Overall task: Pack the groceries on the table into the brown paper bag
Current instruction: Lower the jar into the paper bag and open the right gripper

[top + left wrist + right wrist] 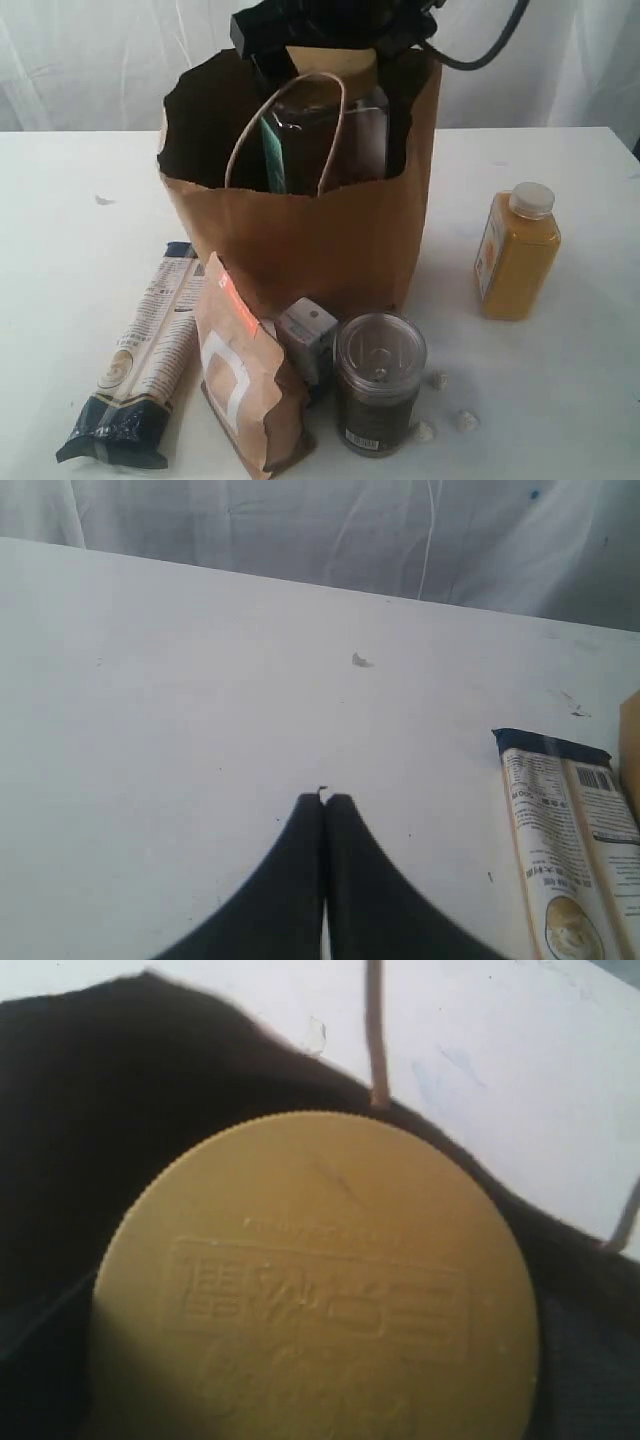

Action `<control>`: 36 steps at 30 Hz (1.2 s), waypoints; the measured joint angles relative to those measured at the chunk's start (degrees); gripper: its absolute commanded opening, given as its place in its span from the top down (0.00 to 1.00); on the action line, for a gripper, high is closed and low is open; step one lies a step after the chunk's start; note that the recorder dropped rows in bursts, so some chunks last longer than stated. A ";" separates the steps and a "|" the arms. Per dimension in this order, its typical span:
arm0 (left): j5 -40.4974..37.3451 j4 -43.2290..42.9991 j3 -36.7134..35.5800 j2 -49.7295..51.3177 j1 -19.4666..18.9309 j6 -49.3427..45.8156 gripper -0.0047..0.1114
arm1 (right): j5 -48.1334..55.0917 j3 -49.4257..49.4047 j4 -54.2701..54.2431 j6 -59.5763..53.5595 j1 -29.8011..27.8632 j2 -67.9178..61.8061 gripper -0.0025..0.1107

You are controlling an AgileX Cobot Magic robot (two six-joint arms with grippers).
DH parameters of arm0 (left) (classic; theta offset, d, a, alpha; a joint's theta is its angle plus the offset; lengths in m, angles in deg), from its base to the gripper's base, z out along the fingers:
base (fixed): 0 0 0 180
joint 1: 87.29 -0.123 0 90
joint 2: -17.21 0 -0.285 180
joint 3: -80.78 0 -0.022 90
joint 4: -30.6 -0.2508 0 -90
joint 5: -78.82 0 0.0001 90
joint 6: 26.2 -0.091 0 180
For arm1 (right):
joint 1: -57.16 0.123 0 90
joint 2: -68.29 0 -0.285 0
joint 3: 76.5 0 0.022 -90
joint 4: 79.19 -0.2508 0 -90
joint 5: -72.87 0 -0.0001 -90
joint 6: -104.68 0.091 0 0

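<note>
A white worktop is carrying the scene, with pale curtains hanging behind it. The brown paper bag is standing at its middle, and the yellow-lidded clear jar is being held up in its mouth by my right claw, whose jaws are standing wide about the lid. The exterior view alone is showing the brown-orange paper pouch, small white-blue carton and pull-tab can grouped before the bag, with the yellow juice bottle standing well apart on the right. My left wrist view alone is showing my left claw, closed above bare worktop near the long pasta packet. My right wrist view is showing raised lettering on the lid.
</note>
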 measured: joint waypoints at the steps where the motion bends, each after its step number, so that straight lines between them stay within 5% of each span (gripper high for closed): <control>1: 0.00 0.00 0.00 0.00 0.00 0.00 0.96 | 0.00 0.00 0.00 0.14 0.00 -0.35 0.98; 26: 0.00 0.00 0.00 0.00 0.00 0.00 0.96 | -0.24 -0.21 -0.60 1.13 -1.35 -6.19 0.94; 30: 0.00 0.00 0.00 0.00 0.00 0.00 0.96 | -0.24 -0.21 -2.07 1.13 -1.35 -7.86 0.73; 33: 0.00 0.00 0.00 0.00 0.00 0.00 0.96 | -0.24 -0.21 -3.35 1.13 -1.35 -8.36 0.42; 36: 0.00 0.00 0.00 0.00 0.00 0.00 0.96 | -0.24 -0.21 -3.36 1.13 -1.35 -8.40 0.30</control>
